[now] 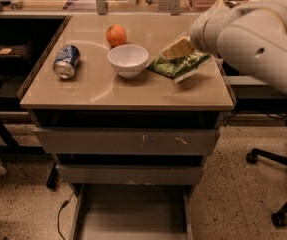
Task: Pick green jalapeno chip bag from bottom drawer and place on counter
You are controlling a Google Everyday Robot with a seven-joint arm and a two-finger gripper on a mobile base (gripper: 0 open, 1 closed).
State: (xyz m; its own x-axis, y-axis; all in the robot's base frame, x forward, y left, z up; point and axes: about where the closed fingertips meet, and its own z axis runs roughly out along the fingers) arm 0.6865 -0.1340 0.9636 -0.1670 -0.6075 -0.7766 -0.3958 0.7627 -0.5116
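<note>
The green jalapeno chip bag (181, 65) lies on the beige counter (103, 91), just right of the white bowl. My gripper (177, 48) overlaps the bag's upper edge in the picture, on the end of the large white arm that comes in from the right. I cannot tell whether it touches the bag. The bottom drawer (133, 211) is pulled out below, and the part of its flat grey floor in view holds nothing.
A white bowl (128, 60), an orange (116, 35) and a blue soda can (66, 61) lying on its side are on the counter. Two scratched grey drawers (128, 141) above the bottom one are closed. An office chair base (278, 194) stands at the right.
</note>
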